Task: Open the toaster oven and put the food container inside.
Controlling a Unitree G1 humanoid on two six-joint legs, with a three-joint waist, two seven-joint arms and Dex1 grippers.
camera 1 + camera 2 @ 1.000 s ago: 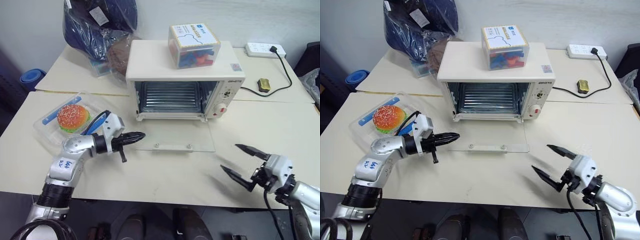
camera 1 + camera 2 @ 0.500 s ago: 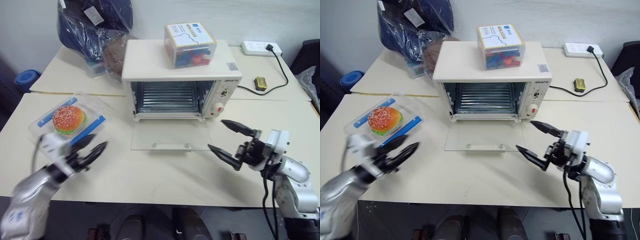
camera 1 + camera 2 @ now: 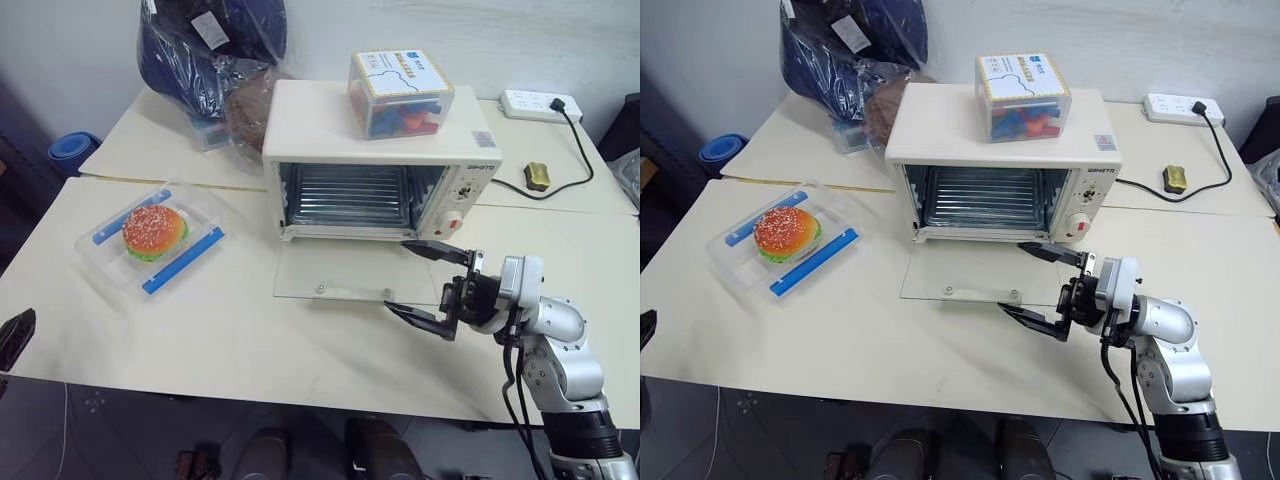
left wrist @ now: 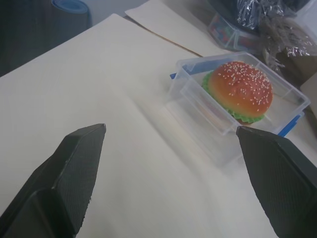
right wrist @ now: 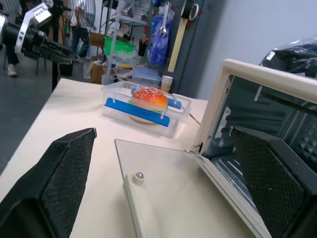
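The cream-white toaster oven [image 3: 380, 150] stands mid-table with its glass door [image 3: 345, 272] folded down flat and the rack inside bare. The food container [image 3: 152, 237], a shallow clear tray with blue strips and a toy burger, lies on the table to the oven's left. My right gripper [image 3: 396, 275] is open, pointing left, with its fingers spread over the door's right front corner. At the table's front left edge my left gripper [image 4: 170, 131] is open and empty, facing the food container [image 4: 237, 104] from a distance. One left gripper finger [image 3: 15, 335] shows there.
A clear box of colourful pieces [image 3: 400, 92] sits on top of the oven. A dark blue bag in plastic [image 3: 210, 50] lies at the back left. A power strip [image 3: 537, 103], its cable and a small brown object [image 3: 537, 175] are at the back right.
My left gripper opened and drew back from the door's handle to the table's left edge. My right gripper moved left and up to the door's right corner. The camera shifted a little.
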